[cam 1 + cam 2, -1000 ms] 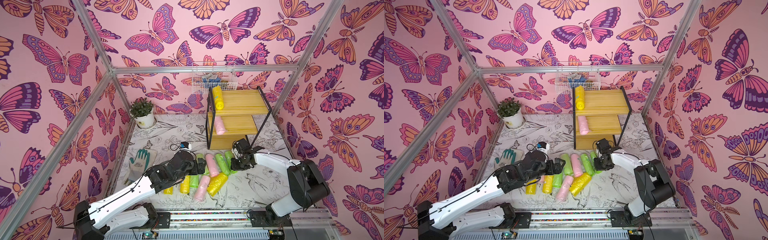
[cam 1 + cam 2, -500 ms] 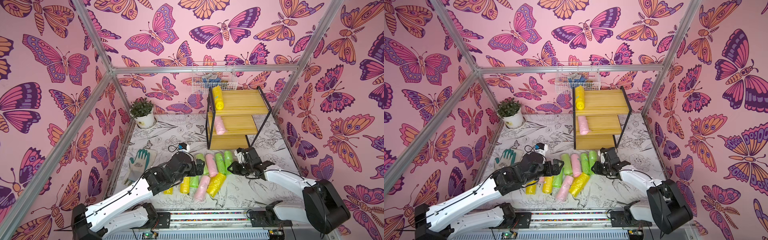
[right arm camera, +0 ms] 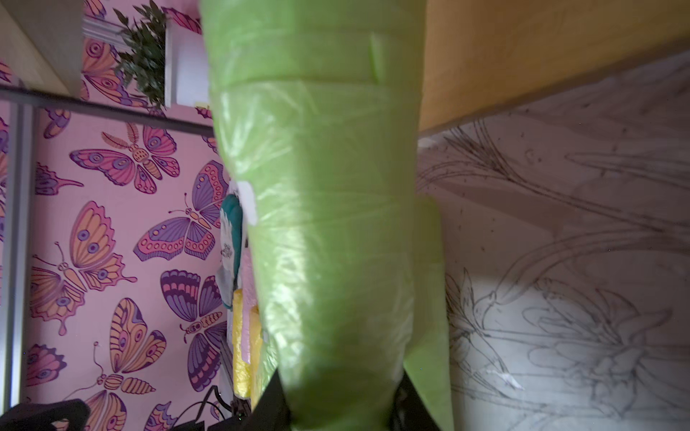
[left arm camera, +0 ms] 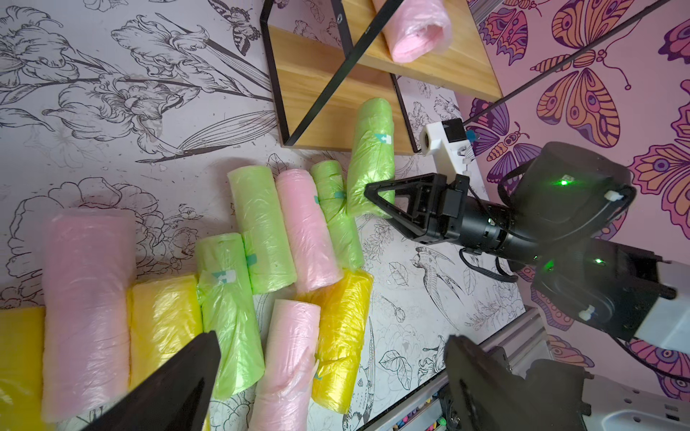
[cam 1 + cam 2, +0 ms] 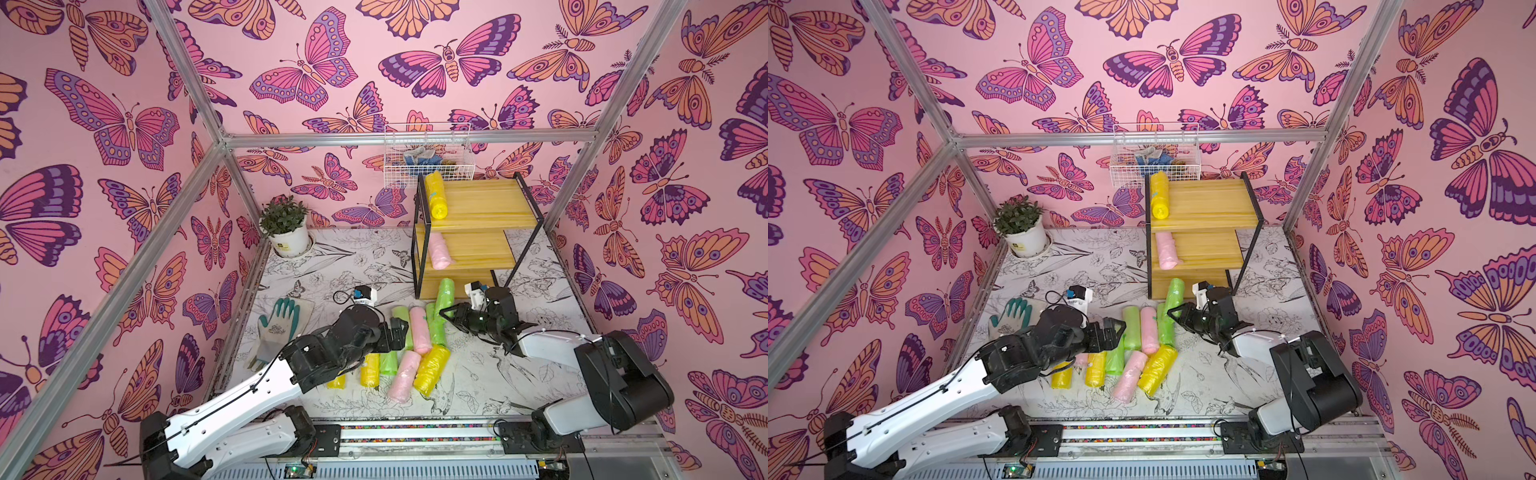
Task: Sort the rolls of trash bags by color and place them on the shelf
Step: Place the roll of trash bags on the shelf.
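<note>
Rolls of trash bags on the shelf (image 5: 482,201) and desk (image 5: 353,257). One lime-green roll (image 5: 444,296) is pinched at its near end by the right claw (image 5: 443,312), whose jaws are closed on the squeezed film. The roll's far end reaches the front of the shelf's lowest board; contact there cannot be judged. On the top board lies one yellow roll (image 5: 436,195), and on the middle board one pink roll (image 5: 439,251). Nine further rolls (image 4: 306,227), three of each colour, lie clustered on the desk between the arms. The left claw (image 5: 398,332) hangs over the near side of this cluster, jaws spread wide, nothing between them. A work glove (image 5: 276,328) lies beside the left arm.
</note>
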`<action>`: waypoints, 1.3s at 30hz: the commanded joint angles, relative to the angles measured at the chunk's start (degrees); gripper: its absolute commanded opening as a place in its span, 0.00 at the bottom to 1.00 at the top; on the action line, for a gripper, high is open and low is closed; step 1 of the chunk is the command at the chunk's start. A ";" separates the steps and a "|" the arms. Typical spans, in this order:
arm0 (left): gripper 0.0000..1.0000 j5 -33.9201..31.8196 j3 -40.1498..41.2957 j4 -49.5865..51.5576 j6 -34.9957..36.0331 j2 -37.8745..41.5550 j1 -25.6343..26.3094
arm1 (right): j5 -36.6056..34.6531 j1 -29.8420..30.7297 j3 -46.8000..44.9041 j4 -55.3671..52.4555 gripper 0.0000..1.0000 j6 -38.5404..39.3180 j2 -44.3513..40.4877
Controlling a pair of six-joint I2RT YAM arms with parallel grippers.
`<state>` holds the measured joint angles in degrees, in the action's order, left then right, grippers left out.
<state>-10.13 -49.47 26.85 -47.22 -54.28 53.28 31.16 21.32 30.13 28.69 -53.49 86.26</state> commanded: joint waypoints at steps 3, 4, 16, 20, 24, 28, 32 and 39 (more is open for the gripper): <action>1.00 -1.12 -0.01 1.08 1.42 0.25 0.00 | 2.88 -0.57 2.15 16.37 0.00 -6.92 5.88; 1.00 -1.03 -0.09 1.09 1.51 0.15 -0.01 | 2.94 -0.53 2.24 19.18 0.00 -8.33 7.33; 1.00 -1.51 -0.93 2.33 3.55 0.83 -0.45 | 5.38 -0.90 8.11 29.84 0.00 -14.63 19.86; 1.00 -1.90 -1.11 2.97 4.13 1.53 -0.70 | 5.49 -0.93 12.84 18.00 0.00 -8.53 18.60; 1.00 -2.22 -0.89 3.03 4.15 1.81 -0.98 | 5.52 -1.06 15.19 13.63 0.02 -6.45 19.63; 1.00 -1.87 -1.04 3.00 4.31 1.38 -1.16 | 5.48 -1.19 16.24 13.43 0.13 -6.97 22.11; 1.00 -1.51 -1.33 3.10 4.86 1.01 -1.44 | 5.50 -1.28 18.25 11.42 0.17 -5.82 23.77; 1.00 -1.56 -1.24 3.45 5.01 1.20 -2.04 | 4.35 -1.85 21.44 3.08 0.40 -0.83 23.51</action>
<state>-11.20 -49.80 28.84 -43.46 -53.17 51.70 35.62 20.08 49.32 33.98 -58.17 110.39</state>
